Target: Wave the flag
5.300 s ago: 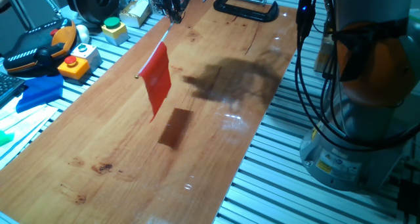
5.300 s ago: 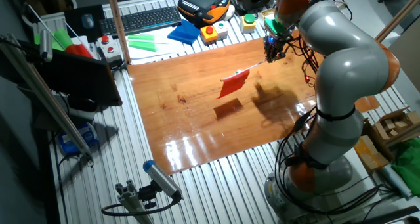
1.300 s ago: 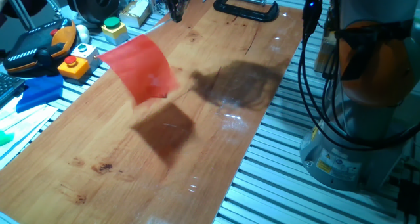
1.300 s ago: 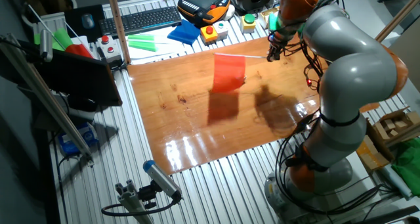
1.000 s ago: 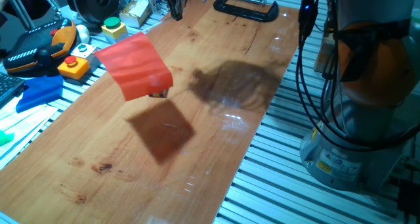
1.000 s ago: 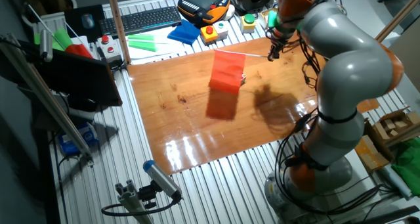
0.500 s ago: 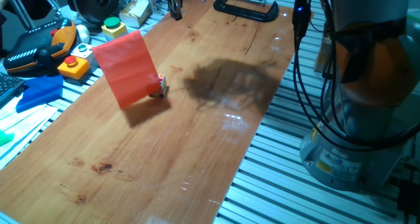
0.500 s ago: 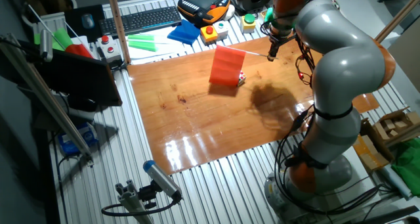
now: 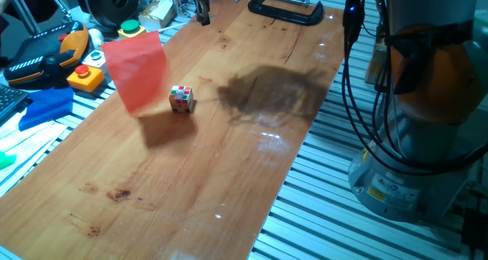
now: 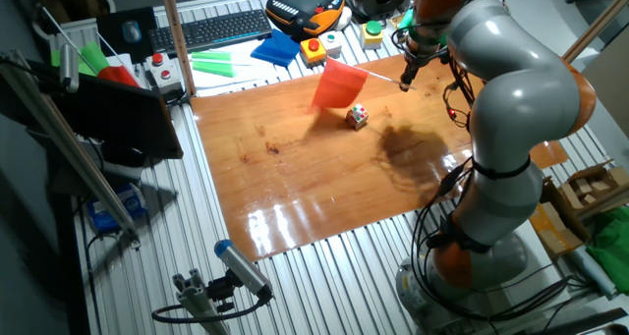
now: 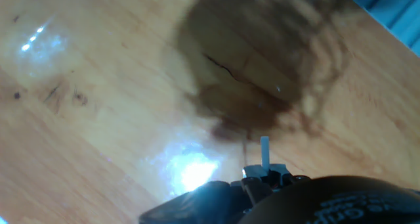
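The flag (image 9: 136, 70) is a plain red cloth on a thin white stick, held in the air above the left side of the wooden table (image 9: 229, 161). In the other fixed view the flag (image 10: 333, 84) hangs from the stick (image 10: 378, 76), which runs to my gripper (image 10: 405, 81). The gripper (image 9: 203, 16) is shut on the stick's end at the table's far edge. In the hand view the white stick end (image 11: 264, 152) pokes out between the closed fingers (image 11: 252, 182); the cloth is out of view there.
A small multicoloured puzzle cube (image 9: 181, 98) lies on the table just right of the flag, also in the other fixed view (image 10: 356, 116). A black clamp (image 9: 286, 8) sits at the far end. Button boxes (image 9: 88, 69) and a blue cloth (image 9: 46, 107) lie beyond the left edge.
The flag has swung from over the table's middle toward its left edge, uncovering the puzzle cube. The gripper has stayed at the far edge, still shut on the stick.
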